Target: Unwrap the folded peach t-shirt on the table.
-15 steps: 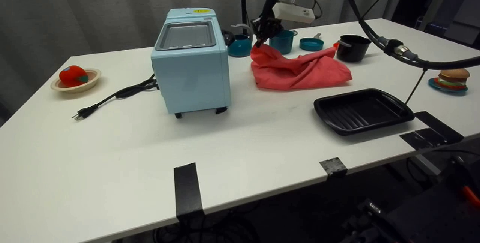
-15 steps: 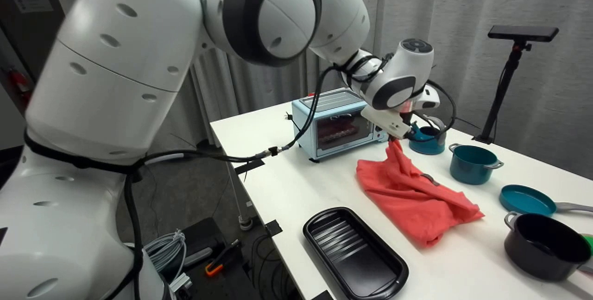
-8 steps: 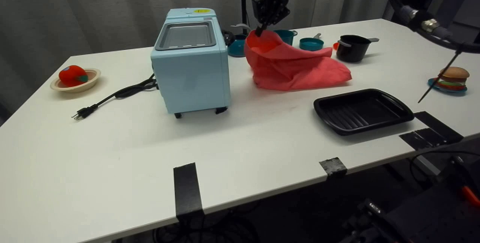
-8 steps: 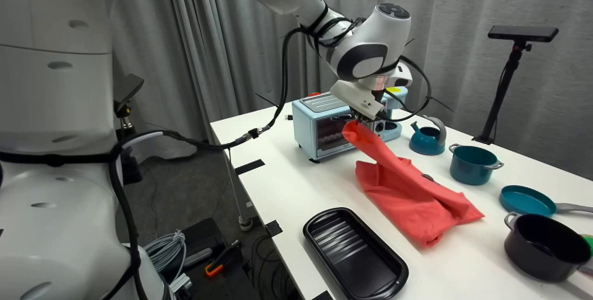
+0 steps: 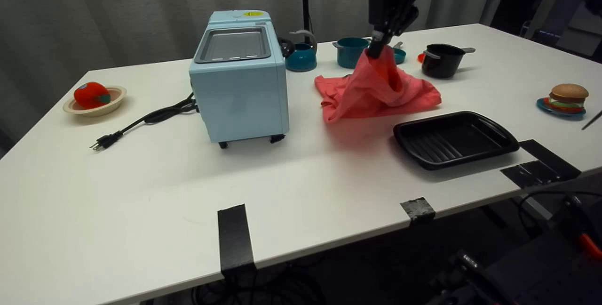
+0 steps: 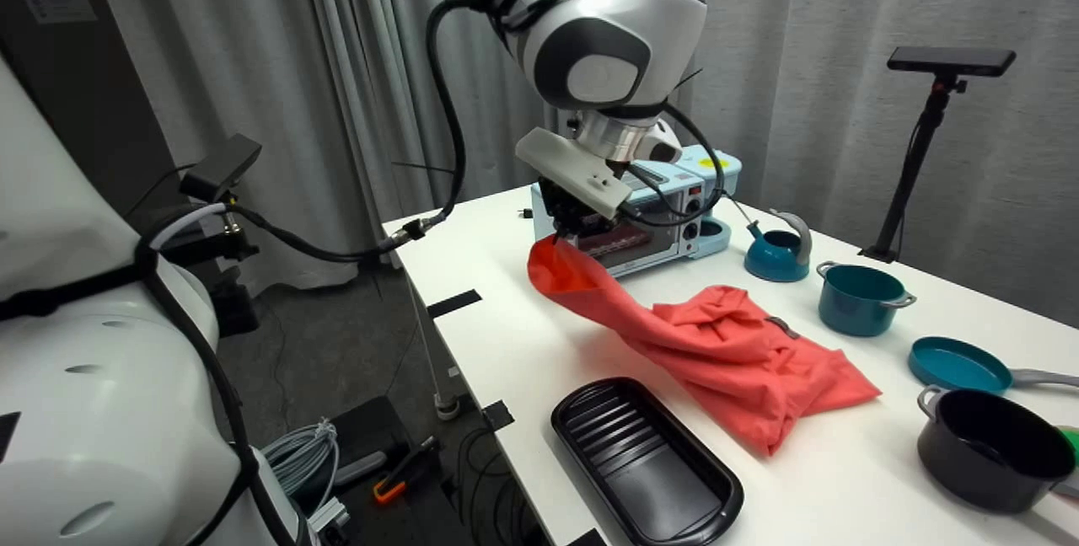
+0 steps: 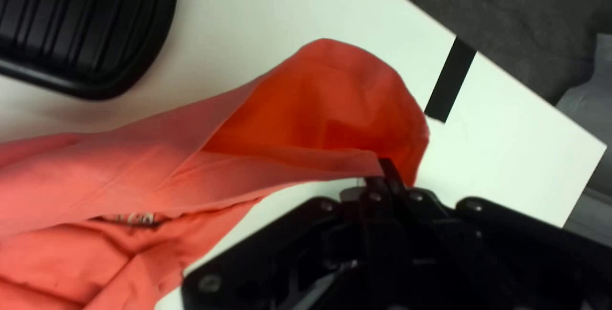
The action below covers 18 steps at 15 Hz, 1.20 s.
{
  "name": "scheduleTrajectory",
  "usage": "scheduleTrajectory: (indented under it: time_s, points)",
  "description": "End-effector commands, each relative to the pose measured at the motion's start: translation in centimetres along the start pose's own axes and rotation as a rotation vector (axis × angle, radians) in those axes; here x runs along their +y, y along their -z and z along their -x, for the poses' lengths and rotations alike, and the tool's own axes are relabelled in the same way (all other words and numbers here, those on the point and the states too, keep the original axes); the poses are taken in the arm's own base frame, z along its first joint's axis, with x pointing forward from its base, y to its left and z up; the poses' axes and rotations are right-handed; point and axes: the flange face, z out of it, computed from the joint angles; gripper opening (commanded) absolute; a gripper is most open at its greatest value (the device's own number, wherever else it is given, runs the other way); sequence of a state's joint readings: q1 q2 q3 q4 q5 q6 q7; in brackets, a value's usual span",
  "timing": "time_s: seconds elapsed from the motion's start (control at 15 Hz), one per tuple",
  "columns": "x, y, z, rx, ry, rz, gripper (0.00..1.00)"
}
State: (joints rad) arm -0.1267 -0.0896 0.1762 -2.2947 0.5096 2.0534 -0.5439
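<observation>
The peach t-shirt (image 5: 390, 88) lies crumpled on the white table (image 5: 155, 192). One edge of it rises off the surface. My gripper (image 6: 556, 238) is shut on that raised edge, holding it above the table and in front of the light-blue appliance. In the wrist view the fingertips of my gripper (image 7: 384, 166) are pressed together at the hem of the t-shirt (image 7: 119, 171), whose cloth opens into a loose fold beyond them. The rest of the shirt (image 6: 759, 361) stays bunched on the table, with a bit of dark print showing.
A black baking tray (image 6: 645, 462) sits close beside the lifted cloth. The light-blue appliance (image 5: 240, 98) stands near the gripper. Behind the shirt are a teal kettle (image 6: 777, 255), a teal pot (image 6: 861, 306), a teal pan (image 6: 961, 365) and a black pot (image 6: 990, 453).
My gripper has lifted the shirt's edge and carried it away from the kettle toward the taped table edge. The cloth has stretched out after it; the far part of the shirt stays put.
</observation>
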Motion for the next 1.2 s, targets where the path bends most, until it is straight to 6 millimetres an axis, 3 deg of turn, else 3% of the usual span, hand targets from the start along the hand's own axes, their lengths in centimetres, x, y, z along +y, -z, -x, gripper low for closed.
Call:
scheduleTrajectory:
  time_s: [0.0,0.07,0.13,0.27,0.47,0.87,1.13]
  points:
    - [-2.3,-0.7,5.7,-0.089,0.039,-0.012,0.01]
    - [-2.7,-1.0,6.6,-0.112,0.038,-0.012,0.03]
    - [-3.0,-1.4,7.3,-0.136,0.035,-0.009,0.29]
    - [-3.2,-1.7,8.2,-0.159,0.049,-0.001,0.34]
    - [-2.5,-1.3,8.3,-0.165,0.041,0.02,0.56]
    - [1.9,0.0,6.9,-0.085,0.007,0.084,1.0]
    - [5.9,-0.6,5.7,0.009,-0.055,0.127,1.0]
